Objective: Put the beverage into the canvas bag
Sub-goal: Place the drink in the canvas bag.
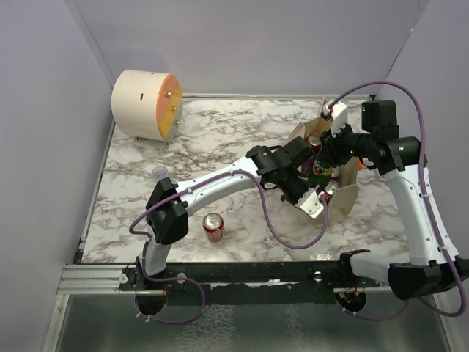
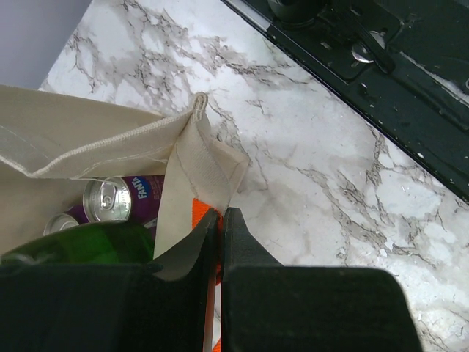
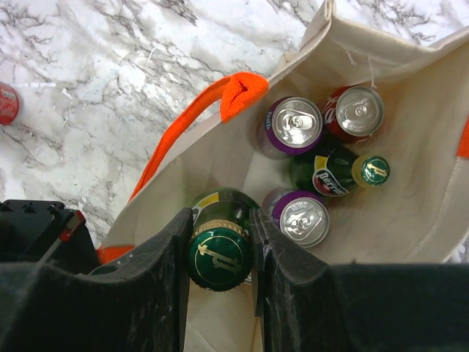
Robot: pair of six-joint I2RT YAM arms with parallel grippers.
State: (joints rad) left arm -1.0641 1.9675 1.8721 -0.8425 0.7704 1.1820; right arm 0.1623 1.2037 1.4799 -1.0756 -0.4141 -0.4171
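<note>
White marble tabletop [image 1: 220, 132], pale lilac walls [image 1: 256, 44], poss. metal floor [image 1: 220, 330]

Two green bottles are showing: the first bottle [image 3: 218, 257] is sitting between the fingers of the right gripper [image 3: 221, 220], and the second bottle [image 3: 341, 174] is lying just past them. Three cans are standing beyond the fingertips in the one canvas bag [image 3: 418, 220]: the near purple can [image 3: 304, 220], the far purple can [image 3: 293, 125] and the red can [image 3: 357, 110]. One lone can [image 1: 213, 226] and one beige cylinder [image 1: 139, 103] are standing well apart from this gripper.

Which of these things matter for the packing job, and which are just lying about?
Job: canvas bag; green bottle held by right fingers; left fingers pinching the bag's rim.
Lying about: beige drum; red can, possibly next.
</note>
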